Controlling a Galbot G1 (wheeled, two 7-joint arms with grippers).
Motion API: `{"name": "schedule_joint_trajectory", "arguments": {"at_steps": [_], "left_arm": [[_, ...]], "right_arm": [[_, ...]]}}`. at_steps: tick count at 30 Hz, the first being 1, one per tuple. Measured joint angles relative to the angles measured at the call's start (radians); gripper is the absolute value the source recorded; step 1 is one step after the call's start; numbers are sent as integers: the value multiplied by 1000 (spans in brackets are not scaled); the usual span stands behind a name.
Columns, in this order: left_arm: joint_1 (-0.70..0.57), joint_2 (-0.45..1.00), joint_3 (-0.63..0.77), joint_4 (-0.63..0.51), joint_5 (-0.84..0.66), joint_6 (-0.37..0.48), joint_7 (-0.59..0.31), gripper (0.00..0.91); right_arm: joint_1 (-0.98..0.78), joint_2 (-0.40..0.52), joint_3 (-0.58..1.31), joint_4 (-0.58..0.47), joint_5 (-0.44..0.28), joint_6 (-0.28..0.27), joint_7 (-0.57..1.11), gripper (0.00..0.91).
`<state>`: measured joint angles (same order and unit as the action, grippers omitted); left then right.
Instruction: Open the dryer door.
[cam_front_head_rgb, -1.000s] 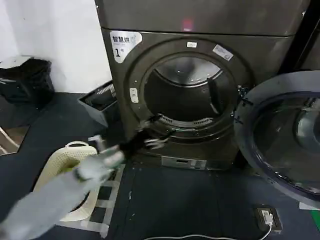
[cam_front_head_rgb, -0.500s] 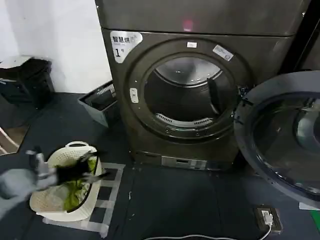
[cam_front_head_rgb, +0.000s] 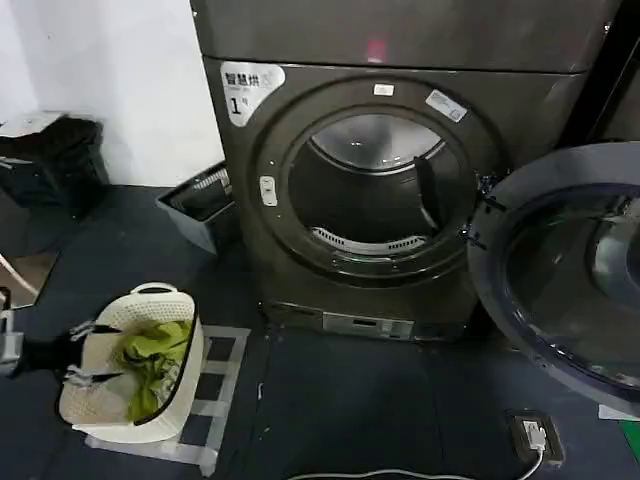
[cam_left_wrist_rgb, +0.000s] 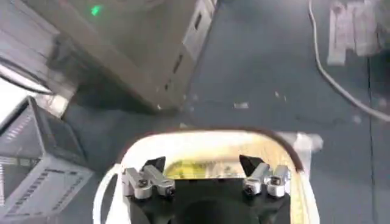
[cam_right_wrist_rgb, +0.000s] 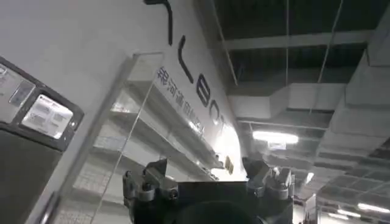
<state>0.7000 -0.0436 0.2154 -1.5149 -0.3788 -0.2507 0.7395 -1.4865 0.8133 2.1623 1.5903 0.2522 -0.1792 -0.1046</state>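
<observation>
The left hand (cam_front_head_rgb: 85, 352) hangs low at the robot's left, over the near rim of a cream laundry basket (cam_front_head_rgb: 150, 296) that stands on the dark floor (cam_front_head_rgb: 330, 410). Its two fingers (cam_left_wrist_rgb: 148, 181) are spread wide apart with nothing between them, and they touch nothing; in the left wrist view the basket's pale rim (cam_left_wrist_rgb: 207, 136) curves just beyond the fingertips, with yellow-green cloth (cam_left_wrist_rgb: 201, 168) lying inside. From the head view the same green cloth (cam_front_head_rgb: 150, 352) fills much of the basket, beside strips of pale tape (cam_front_head_rgb: 222, 378) on the floor.

The right hand (cam_right_wrist_rgb: 207, 176) points upward toward the ceiling (cam_right_wrist_rgb: 317, 91), its fingers likewise wide apart and empty, with a white wall and glass-fronted shelving behind it.

The dryer door (cam_front_head_rgb: 560, 275) stands swung fully open to the right of the dryer (cam_front_head_rgb: 400, 40), hinged at the right edge of the drum opening (cam_front_head_rgb: 372, 190), its inner rim and dark glass facing the camera. It is well apart from the left hand, across the whole front of the machine. A grey crate (cam_front_head_rgb: 200, 205) sits on the floor just left of the dryer, and a small socket with a white cable (cam_front_head_rgb: 535, 437) lies below the door.
</observation>
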Motion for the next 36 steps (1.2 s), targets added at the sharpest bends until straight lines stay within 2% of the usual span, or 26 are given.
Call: {"name": "schedule_joint_trajectory", "arguments": {"at_steps": [12,25,36], "left_arm": [[6,6,1,79,144,-6,59,907],[1,1,-5,116,147,-40,75,907],[1,-9,-16,119,162,-20,67,907]], "right_arm": [[-25,20,8,9,5,4,-9,907],[-24,18,10,15,4,4,-12,907],[-27,12,17,18,-2,5,-14,907]]}}
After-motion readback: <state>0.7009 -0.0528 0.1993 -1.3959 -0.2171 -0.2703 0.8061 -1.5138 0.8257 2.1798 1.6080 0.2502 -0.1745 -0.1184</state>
